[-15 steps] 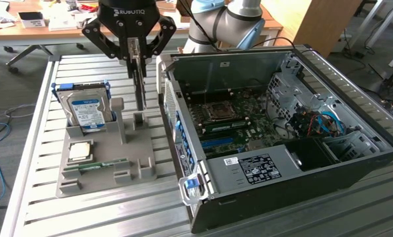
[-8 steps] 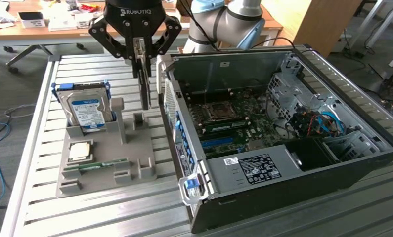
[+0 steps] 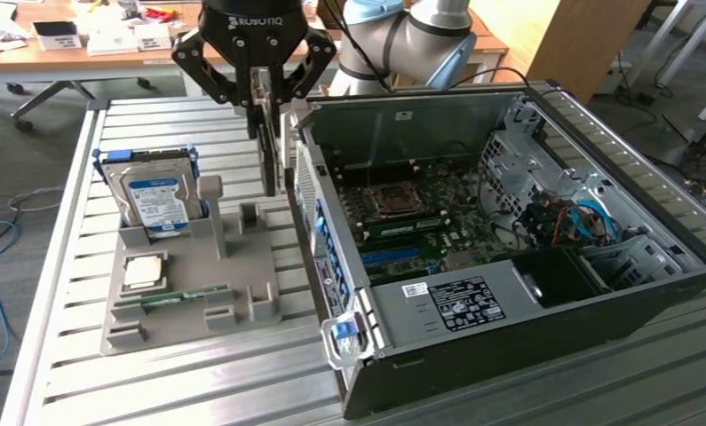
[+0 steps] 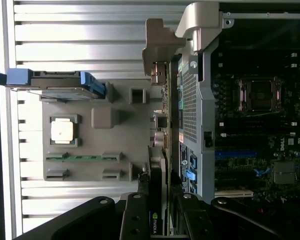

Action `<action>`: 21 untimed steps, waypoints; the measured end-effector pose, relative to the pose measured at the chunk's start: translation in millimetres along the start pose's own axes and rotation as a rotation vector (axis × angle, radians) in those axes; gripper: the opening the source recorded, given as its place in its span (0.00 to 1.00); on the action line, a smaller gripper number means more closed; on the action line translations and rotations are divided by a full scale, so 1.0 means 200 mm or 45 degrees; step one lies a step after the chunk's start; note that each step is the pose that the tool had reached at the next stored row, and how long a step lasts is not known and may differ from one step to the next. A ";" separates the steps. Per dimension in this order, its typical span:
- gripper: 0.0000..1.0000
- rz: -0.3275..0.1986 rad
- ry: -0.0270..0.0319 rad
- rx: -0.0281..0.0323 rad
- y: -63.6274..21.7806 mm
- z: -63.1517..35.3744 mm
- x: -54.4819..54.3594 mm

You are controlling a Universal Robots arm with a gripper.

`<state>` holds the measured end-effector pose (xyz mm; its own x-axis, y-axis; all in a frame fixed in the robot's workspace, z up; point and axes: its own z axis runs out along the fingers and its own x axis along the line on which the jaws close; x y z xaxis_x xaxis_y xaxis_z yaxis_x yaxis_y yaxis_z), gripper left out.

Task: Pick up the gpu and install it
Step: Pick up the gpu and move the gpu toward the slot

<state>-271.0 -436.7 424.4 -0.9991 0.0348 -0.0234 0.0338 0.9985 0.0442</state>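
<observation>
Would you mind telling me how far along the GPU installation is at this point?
Done: the gpu looks lifted off the gray tray, clamped edge-on in the gripper. In hand: it hangs beside the open computer case, outside its wall. Left: seating it on the motherboard, where no card stands yet.

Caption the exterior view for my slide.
End effector grips the upright gpu by the parts tray, beside the open computer case.

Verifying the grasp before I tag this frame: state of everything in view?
green gpu card with silver bracket: held upright, edge-on, beside grey plastic tray; not installed.
black gripper: shut on the gpu card.
black PC case: side open, motherboard exposed.
silver hard drive with blue-white label: standing upright in tray.
square silver CPU chip: flat in tray pocket.
thin green RAM stick: lying in tray slot.
</observation>
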 end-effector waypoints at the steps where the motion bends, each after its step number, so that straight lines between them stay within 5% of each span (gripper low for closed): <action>1: 0.27 0.000 0.0000 0.0000 0.000 0.000 0.00; 21: 0.27 0.000 0.0000 0.0001 0.003 0.002 -0.09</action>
<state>-253.8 -436.7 424.4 -0.9991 0.0348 -0.0234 0.0338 0.9985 0.0441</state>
